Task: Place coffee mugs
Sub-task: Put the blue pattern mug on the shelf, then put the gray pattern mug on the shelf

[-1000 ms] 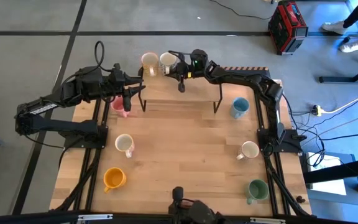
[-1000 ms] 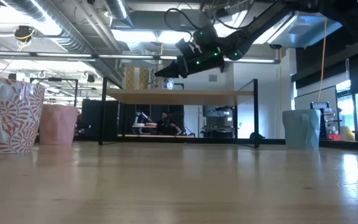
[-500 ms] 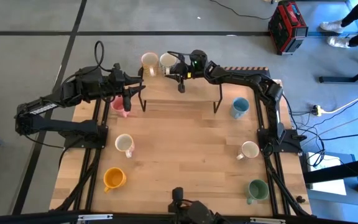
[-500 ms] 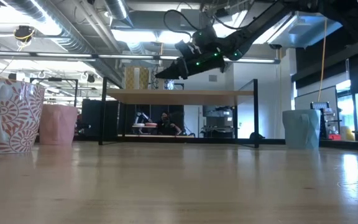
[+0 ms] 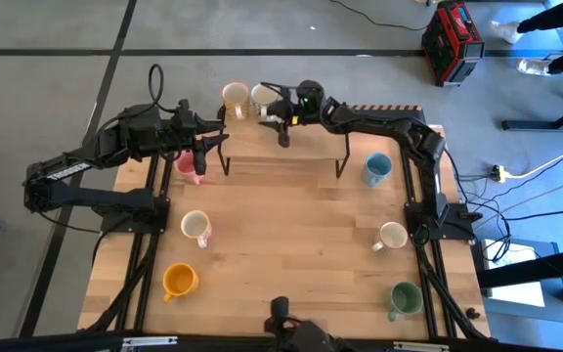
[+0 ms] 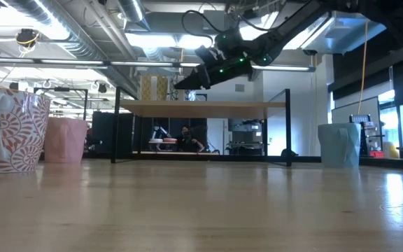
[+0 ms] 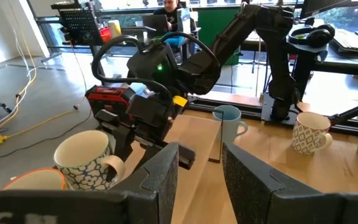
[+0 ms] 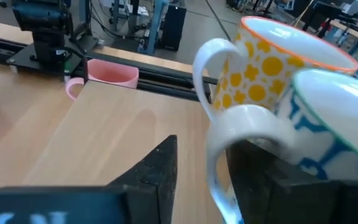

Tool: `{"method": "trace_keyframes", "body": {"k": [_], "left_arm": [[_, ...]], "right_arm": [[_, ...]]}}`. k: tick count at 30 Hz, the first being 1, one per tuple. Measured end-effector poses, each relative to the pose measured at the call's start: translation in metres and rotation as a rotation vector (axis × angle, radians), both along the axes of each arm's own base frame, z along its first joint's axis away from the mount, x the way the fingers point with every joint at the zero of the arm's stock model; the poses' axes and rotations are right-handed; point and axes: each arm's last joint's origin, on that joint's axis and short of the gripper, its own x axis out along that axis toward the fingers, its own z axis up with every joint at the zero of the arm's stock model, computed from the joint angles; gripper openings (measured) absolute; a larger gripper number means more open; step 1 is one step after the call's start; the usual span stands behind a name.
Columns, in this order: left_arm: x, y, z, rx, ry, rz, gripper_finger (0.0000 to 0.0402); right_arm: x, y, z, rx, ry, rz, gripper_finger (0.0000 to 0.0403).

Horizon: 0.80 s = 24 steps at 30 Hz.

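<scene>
The left end effector hangs over the pink mug at the shelf's left end, its fingers spread with nothing between them. Left of the right end effector, on the wooden shelf, a yellow-dotted mug with an orange rim stands upright, its looped handle turned toward that end effector. Just beside it stands the white mug with blue pattern, glossy ceramic, upright, its handle lying between the right end effector's dark fingers, which are parted and loose around it. On the wooden worktop stand the other upright mugs: an orange mug, a patterned white mug, a light blue mug, another white mug and a green mug.
</scene>
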Motion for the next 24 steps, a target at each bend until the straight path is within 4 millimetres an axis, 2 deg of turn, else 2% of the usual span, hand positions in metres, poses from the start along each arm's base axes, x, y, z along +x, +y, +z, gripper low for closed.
{"method": "trace_keyframes", "body": {"k": [24], "left_arm": [[0.000,0.000,0.000,0.001,-0.003,0.000,0.0119]], "right_arm": [[-0.020,0.010,0.025,0.049,0.118,-0.100,0.0129]]}}
